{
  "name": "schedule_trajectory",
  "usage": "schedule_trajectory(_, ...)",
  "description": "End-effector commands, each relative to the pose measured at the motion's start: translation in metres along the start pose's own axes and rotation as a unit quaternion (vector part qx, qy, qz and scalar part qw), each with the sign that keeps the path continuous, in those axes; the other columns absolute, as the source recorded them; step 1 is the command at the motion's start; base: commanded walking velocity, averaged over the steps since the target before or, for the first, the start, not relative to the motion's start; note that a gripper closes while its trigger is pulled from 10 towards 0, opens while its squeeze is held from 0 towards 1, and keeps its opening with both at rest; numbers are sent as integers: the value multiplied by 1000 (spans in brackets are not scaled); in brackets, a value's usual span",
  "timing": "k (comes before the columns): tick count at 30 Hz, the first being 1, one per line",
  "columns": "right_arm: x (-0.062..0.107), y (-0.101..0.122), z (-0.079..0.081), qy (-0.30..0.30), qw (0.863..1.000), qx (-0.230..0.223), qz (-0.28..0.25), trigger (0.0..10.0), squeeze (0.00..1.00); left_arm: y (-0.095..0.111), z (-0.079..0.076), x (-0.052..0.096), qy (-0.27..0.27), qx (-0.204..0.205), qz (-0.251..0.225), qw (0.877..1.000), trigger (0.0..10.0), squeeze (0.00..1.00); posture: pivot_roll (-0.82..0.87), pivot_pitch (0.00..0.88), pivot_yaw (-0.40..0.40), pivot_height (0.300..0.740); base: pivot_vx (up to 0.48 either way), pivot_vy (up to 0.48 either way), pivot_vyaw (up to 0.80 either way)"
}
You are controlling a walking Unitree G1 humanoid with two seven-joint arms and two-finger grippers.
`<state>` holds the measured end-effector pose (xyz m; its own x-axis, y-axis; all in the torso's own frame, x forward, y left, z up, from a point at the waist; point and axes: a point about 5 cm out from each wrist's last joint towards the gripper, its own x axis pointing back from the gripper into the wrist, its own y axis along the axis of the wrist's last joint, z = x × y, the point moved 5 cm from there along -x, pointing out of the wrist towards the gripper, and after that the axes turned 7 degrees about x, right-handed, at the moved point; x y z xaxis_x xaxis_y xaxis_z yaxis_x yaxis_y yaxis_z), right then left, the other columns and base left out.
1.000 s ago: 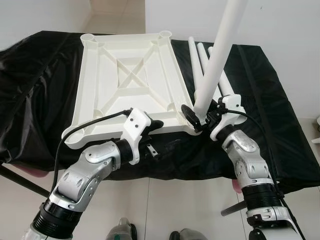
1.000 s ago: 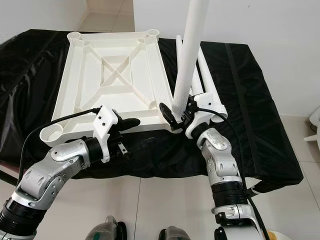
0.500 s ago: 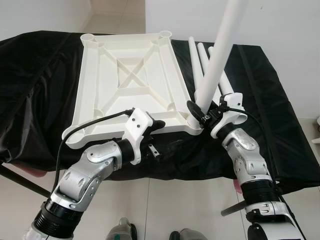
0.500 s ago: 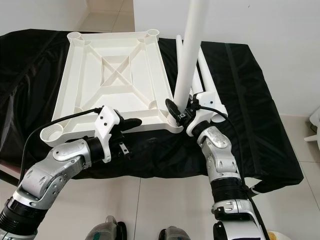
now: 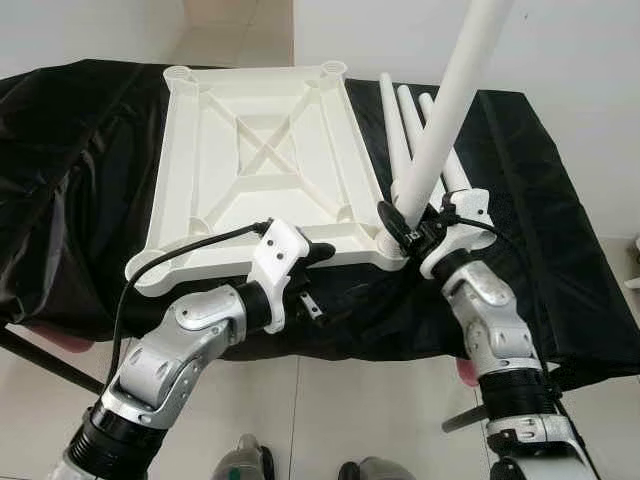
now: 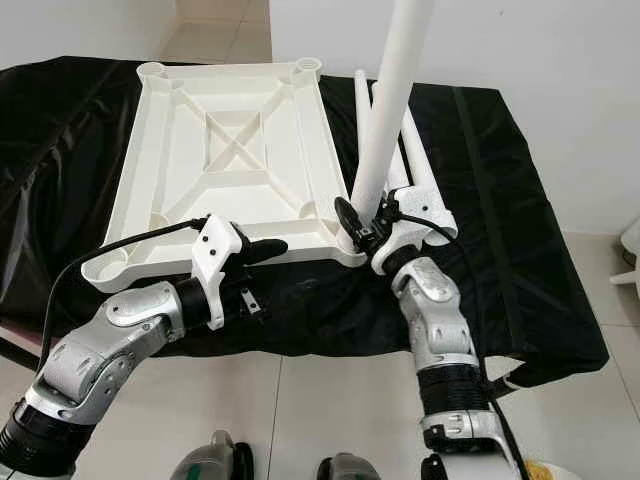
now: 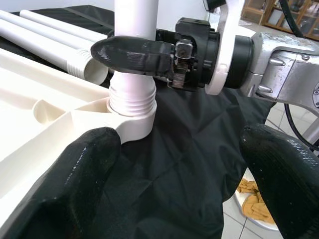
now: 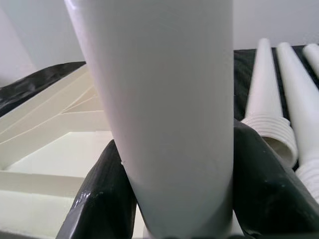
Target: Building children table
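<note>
Children's tabletop (image 5: 262, 170), white plastic, lies underside-up on the black-draped desk (image 5: 530, 200), ribs and corner sockets facing up. One table leg (image 5: 440, 130) stands in the near corner socket (image 7: 130, 122) on the robot's right, leaning a little away from upright, threaded collar just entering the socket. Right gripper (image 5: 408, 228): jaws closed around the leg low down, just above the collar. Left gripper (image 7: 179, 169): jaws spread wide, holding nothing, one finger above the tabletop's near edge beside that socket. Three spare legs (image 5: 400, 115) lie together on the desk just beyond the socket corner.

Step in hand, by my reading: seating and screwing the leg. To do it well, bring the leg square to the socket before turning, so the thread does not cross; left gripper should brace the tabletop edge against twisting; regrip low between turns
</note>
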<state>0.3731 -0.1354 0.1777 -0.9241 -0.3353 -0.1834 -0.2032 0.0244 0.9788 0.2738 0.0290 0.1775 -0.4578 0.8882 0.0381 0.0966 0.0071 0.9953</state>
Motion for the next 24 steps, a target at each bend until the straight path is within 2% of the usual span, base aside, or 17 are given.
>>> schedule_trajectory(1,6,-7,-16,-53,998,-23,14,0,0,-3,-8,0,-20,4,7,1000,10000,0,-10,102,1,740,0,0,0)
schedule_trajectory(8,8,-9,-19,-95,995,-29,19,0,0,-3,-8,0,-20,4,8,1000,10000,0,-12,105,2,740,0,0,0)
schedule_trajectory(10,7,-9,-13,-117,992,-47,20,0,0,-3,-8,0,-21,4,9,1000,10000,0,-10,102,1,740,0,0,0)
schedule_trajectory(14,7,-7,-7,-157,986,-55,27,0,0,-3,-9,0,-22,4,8,1000,10000,0,-10,100,0,740,0,0,0)
schedule_trajectory(24,5,-11,3,-198,977,-58,48,0,0,-4,-10,-2,-23,3,7,1000,10000,0,-6,76,-6,740,0,0,0)
